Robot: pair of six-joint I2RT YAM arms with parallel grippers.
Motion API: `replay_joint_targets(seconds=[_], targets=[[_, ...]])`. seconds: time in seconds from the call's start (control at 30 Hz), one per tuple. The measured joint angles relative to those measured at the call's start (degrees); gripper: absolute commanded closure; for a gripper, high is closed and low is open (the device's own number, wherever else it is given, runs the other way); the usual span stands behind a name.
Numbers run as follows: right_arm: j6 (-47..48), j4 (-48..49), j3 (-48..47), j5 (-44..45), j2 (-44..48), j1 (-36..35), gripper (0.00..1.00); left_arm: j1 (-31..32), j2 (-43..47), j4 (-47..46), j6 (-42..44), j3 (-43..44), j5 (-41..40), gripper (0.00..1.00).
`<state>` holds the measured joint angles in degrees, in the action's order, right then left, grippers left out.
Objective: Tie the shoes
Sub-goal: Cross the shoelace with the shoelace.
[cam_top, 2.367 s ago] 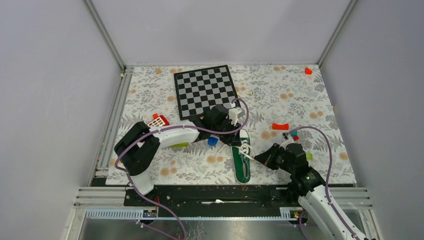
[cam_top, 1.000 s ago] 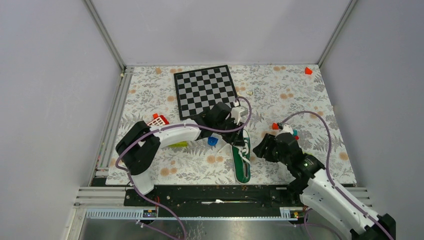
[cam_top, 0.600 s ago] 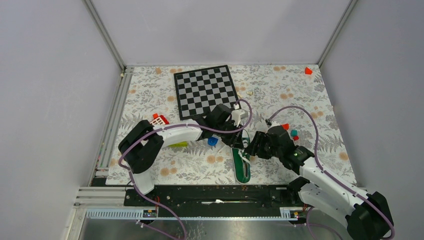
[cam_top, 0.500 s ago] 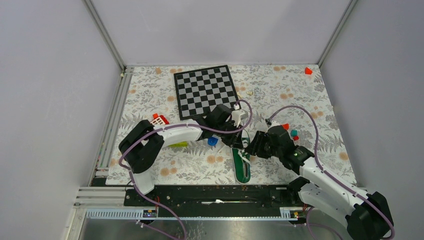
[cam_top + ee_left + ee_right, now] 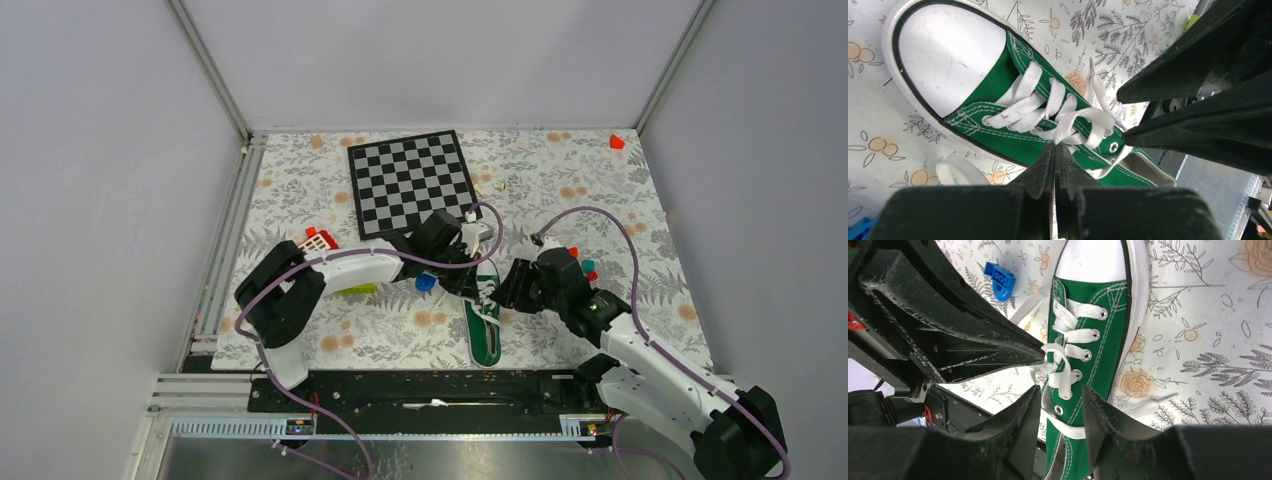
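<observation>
**Q:** Which way does the green sneaker (image 5: 486, 338) lie?

**A:** It lies on the flower-patterned table (image 5: 600, 190), a little right of centre. Its long axis runs from near to far. The white toe cap (image 5: 948, 55) points away from the arm bases, toward the chessboard (image 5: 410, 180), and the heel is toward the near edge. It rests sole down.

**Q:** Where are the two tools relative to it?

**A:** Both meet over the laced front half, leaving the heel half uncovered in the top view. The left gripper (image 5: 1055, 146) reaches in from the sneaker's left side. The right gripper (image 5: 1062, 389) reaches in from its right side. A blue brick (image 5: 1000, 280) lies on the table just left of the toe.

**Q:** What is the state of each tool?

**A:** The left gripper's jaws are pressed fully together, and their tip pinches a strand of the white laces (image 5: 1048, 102) at the upper eyelets. The right gripper's jaws stand partly apart. They straddle the lace strands and the eyelet row farthest from the left gripper, and they grip nothing.
</observation>
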<state>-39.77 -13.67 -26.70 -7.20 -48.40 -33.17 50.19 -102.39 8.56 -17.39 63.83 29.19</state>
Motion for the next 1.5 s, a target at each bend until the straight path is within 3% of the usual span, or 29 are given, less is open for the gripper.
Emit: replay_joint_targets(seconds=[0.17,0.4,0.67,1.23,1.5], targets=[[2.4,-1.4,-1.7,0.0,1.3,0.0,0.57,-0.4,4.2,-1.1,-0.4,-2.0,-0.5,1.00],[5.3,-1.9,-2.5,-5.1,0.6,0.1,0.68,-0.9,6.3,-2.9,-0.7,-2.8,-0.5,1.00],[8.5,-1.7,-2.6,-10.8,-1.2,-1.1,0.54,-1.0,6.3,-2.8,-1.0,-2.8,-0.5,1.00],[12.5,3.1,-4.7,-11.9,-10.4,-4.5,0.55,-1.2,6.3,-2.8,-1.1,-2.8,-0.5,1.00],[13.1,4.3,-4.6,-11.8,-12.0,-4.7,0.65,-1.3,6.3,-2.8,-1.1,-2.8,-0.4,1.00]])
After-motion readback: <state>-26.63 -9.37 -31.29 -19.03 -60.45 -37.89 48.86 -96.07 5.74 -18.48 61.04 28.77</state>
